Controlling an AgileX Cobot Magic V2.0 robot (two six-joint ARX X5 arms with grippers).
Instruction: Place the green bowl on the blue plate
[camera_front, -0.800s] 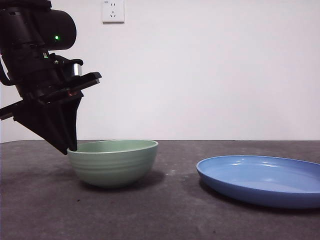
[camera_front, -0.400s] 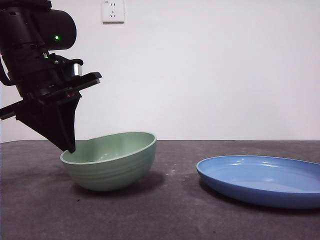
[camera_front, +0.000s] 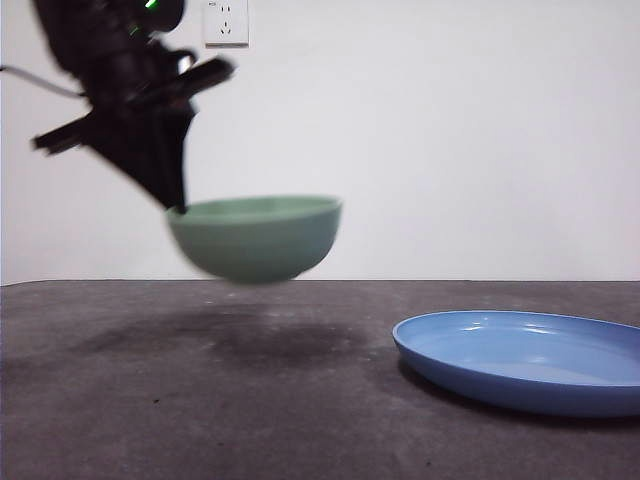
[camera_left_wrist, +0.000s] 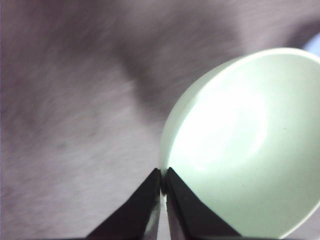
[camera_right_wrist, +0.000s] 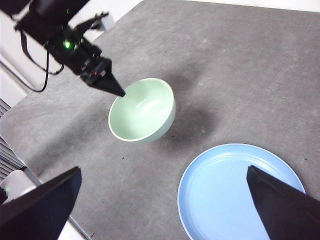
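Note:
The pale green bowl (camera_front: 256, 236) hangs in the air above the dark table, level, held by its left rim. My left gripper (camera_front: 176, 203) is shut on that rim; the left wrist view shows its jaws pinching the rim of the bowl (camera_left_wrist: 240, 145). The blue plate (camera_front: 525, 357) lies flat on the table to the right of the bowl, apart from it. The right wrist view shows the bowl (camera_right_wrist: 142, 110), the left gripper (camera_right_wrist: 120, 92) and the plate (camera_right_wrist: 240, 195) from above. My right gripper (camera_right_wrist: 165, 205) is open, high above the table.
A white wall with a socket (camera_front: 226, 20) stands behind the table. The bowl's shadow (camera_front: 270, 342) lies on the grey tabletop (camera_front: 200, 420) under it. The table's edge (camera_right_wrist: 30, 175) runs along one side in the right wrist view.
The left gripper has lifted the bowl off the table, up and slightly right. The bowl first tilted, then levelled in the air. The plate has not moved.

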